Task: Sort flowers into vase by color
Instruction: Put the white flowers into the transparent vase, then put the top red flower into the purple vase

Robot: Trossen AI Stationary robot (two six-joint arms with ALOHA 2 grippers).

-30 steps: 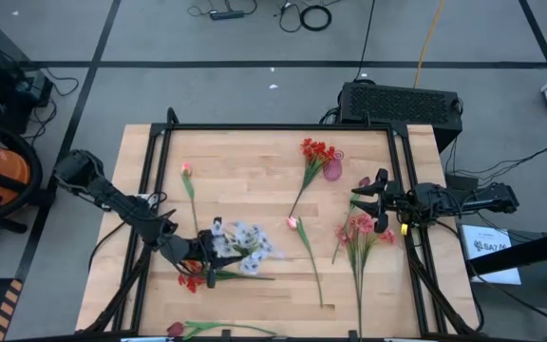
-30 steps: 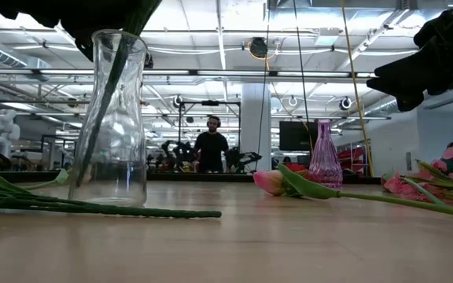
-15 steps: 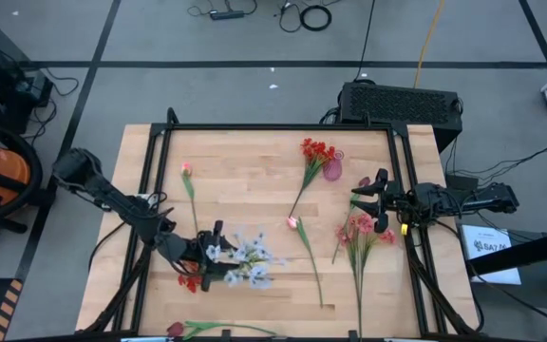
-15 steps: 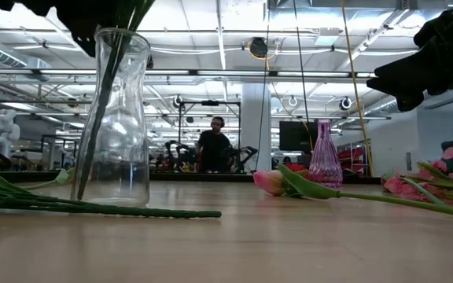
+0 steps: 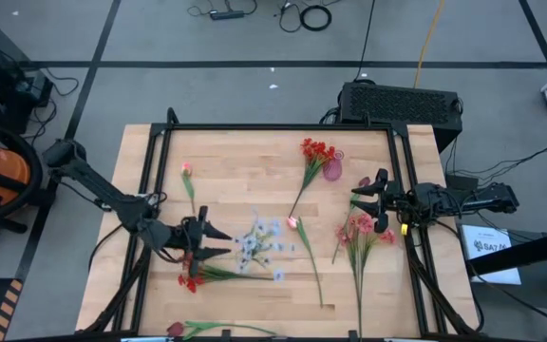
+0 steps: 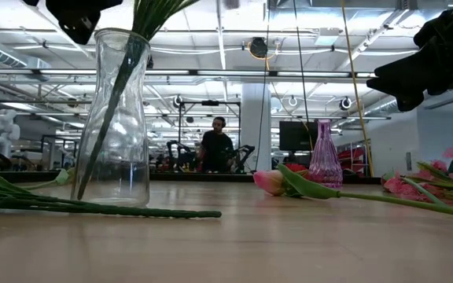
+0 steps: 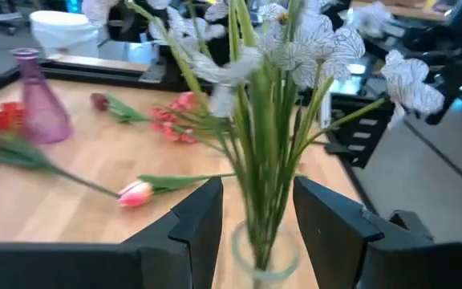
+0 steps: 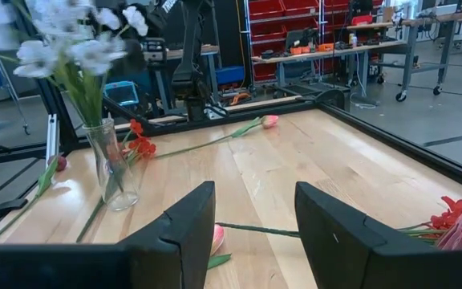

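A clear glass vase (image 6: 113, 118) stands on the table's left half and holds the pale blue-lavender spray (image 5: 259, 245), whose stems (image 7: 259, 185) rise from the vase mouth and lean toward the table's right. My left gripper (image 5: 218, 241) is open just left of the spray. Its fingers stand on either side of the stems in the left wrist view without touching them. My right gripper (image 5: 367, 202) hovers open by the right edge, above a pink spray (image 5: 359, 228). A small purple vase (image 5: 332, 169) stands at the far right, beside the blossoms of a red spray (image 5: 313, 157).
Lying flat on the table are a pink tulip (image 5: 186, 171) at far left, another pink tulip (image 5: 292, 222) in the middle, a red spray (image 5: 193, 278) near the clear vase and a red bud (image 5: 176, 330) at the near edge. A black frame (image 5: 273, 126) rims the table. A person (image 6: 218, 149) stands far behind it.
My left gripper has let go of the pale spray and drawn back toward the table's left edge, rising a little. The spray now stands free in the clear vase, and its blossoms have swung toward the table's right. My right arm has kept still.
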